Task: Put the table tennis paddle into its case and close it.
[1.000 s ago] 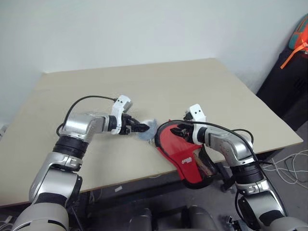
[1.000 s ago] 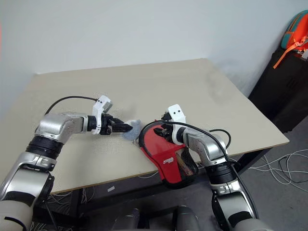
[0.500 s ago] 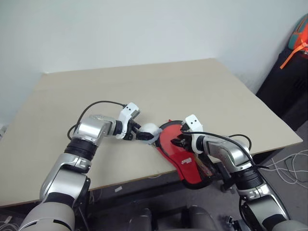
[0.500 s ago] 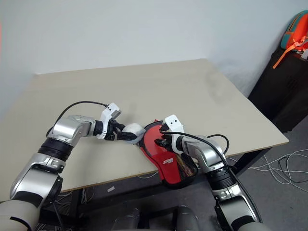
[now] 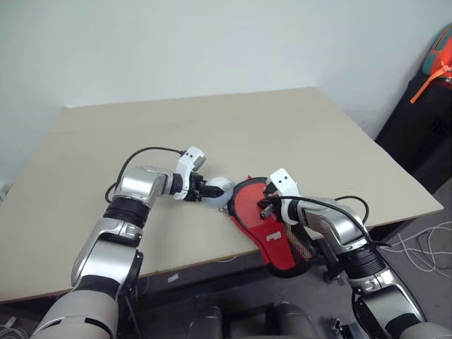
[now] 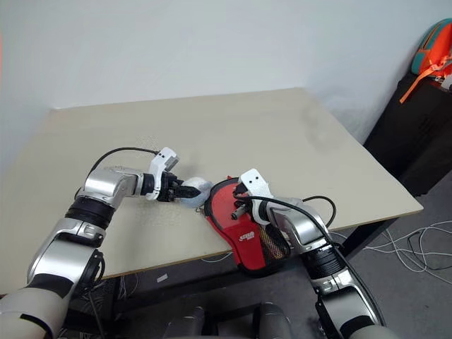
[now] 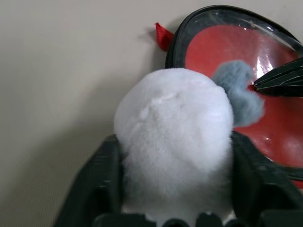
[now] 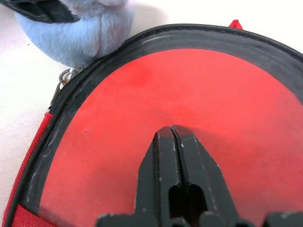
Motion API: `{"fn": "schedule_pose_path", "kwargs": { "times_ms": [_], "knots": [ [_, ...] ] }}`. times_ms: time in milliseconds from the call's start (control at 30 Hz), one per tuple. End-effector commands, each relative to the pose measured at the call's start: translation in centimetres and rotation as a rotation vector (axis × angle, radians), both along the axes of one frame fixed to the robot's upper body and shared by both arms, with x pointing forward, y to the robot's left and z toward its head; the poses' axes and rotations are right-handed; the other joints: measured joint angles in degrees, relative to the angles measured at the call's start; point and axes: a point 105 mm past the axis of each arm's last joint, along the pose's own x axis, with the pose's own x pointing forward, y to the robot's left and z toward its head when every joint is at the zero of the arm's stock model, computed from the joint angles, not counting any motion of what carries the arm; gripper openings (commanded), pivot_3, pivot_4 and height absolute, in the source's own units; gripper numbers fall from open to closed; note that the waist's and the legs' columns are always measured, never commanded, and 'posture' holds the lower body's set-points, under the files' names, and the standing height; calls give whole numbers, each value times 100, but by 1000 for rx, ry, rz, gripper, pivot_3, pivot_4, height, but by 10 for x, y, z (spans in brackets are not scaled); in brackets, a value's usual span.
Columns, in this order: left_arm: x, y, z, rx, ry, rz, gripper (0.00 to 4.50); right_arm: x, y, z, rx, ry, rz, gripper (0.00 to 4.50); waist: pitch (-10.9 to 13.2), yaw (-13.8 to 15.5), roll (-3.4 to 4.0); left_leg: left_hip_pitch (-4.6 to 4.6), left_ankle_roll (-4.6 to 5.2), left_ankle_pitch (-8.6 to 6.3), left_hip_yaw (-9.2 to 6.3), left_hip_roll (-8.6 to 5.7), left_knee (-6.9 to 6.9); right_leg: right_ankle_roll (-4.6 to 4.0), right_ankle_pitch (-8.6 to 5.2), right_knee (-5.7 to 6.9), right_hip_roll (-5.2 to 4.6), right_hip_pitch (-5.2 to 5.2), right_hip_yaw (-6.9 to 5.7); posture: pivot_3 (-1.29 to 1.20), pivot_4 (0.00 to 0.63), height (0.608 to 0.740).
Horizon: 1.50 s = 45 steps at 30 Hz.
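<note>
The case (image 5: 277,239) lies at the table's front edge, red side up with white logo and mesh, its narrow end hanging over the edge. Inside its black zipper rim (image 8: 85,80) shows a smooth round red face (image 8: 142,109). I cannot tell whether that is the table tennis paddle's rubber; no handle shows. My right gripper (image 5: 263,210) is shut with nothing between its fingers (image 8: 158,156), tips resting on that red face. My left gripper (image 5: 210,192) is shut on a whitish-grey fluffy wad (image 7: 175,142), which sits on the table just left of the rim.
The beige table (image 5: 212,127) stretches wide behind and to the left of both arms. A dark stand with an orange and teal bag (image 5: 441,56) is at the far right. Cables (image 5: 417,247) lie on the floor beyond the front right corner.
My left gripper has closed on the wad and shifted slightly toward the case's rim. My right gripper has sunk onto the red face and shut.
</note>
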Motion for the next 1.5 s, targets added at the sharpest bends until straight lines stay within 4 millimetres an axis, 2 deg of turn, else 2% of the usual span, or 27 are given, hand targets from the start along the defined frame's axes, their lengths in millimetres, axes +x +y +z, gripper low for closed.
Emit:
{"fn": "schedule_pose_path", "kwargs": {
  "times_ms": [33, 133, 200, 367, 667, 1100, 1367, 1500],
  "knots": [
    [14, 1, 19, -5, -62, 31, 1256, -4, -4, -12, -26, 56, -9, 0, -2, 1, -3, 0, 0, 0, -1, 0, 1, 0, 0, 0, 0, 0, 0, 0, 0, 724],
    [21, -4, 25, -10, -86, 36, 466, -7, -2, -13, -27, 61, 1, 0, -3, 3, -4, 0, 0, 0, -2, 0, 1, 0, 0, 0, -1, 0, -1, 0, 0, 724],
    [27, -6, 30, -12, -108, 50, 209, -9, -1, -14, -27, 64, 9, 0, -3, 2, -4, -1, 1, 0, -3, 0, 2, 0, 0, 0, -1, 0, -1, 0, 0, 724],
    [49, -7, 47, -16, -182, 136, 209, -13, 0, -17, -37, 76, 22, 0, -3, -1, -7, -3, 3, -1, -5, 0, 5, 0, 0, 1, -1, -1, -3, 0, 0, 724],
    [68, -23, 75, -61, -290, 189, 209, -17, -1, -20, -50, 80, 25, 0, -4, 1, -9, -3, 9, -4, -7, -1, 7, 0, 0, 1, -2, 1, -3, 0, 0, 724],
    [84, -79, 89, -45, -458, 241, 209, -28, 0, -24, -52, 102, 28, 0, -4, 4, -9, -4, 61, -14, -20, -1, 15, 1, 0, 1, -2, 3, -4, 0, 0, 724],
    [78, -115, 88, -49, -502, 173, 209, -25, -4, -27, -64, 114, -14, 0, -4, 5, -9, -4, 66, -17, -21, -2, 18, 1, 0, 1, -3, 5, -4, 0, 0, 724],
    [75, -125, 85, -32, -528, 142, 209, -25, -5, -27, -65, 115, -16, 0, -4, 5, -9, -4, 69, -18, -24, -2, 20, 1, 0, 1, -3, 7, -5, 0, 0, 724]
  ]
}}
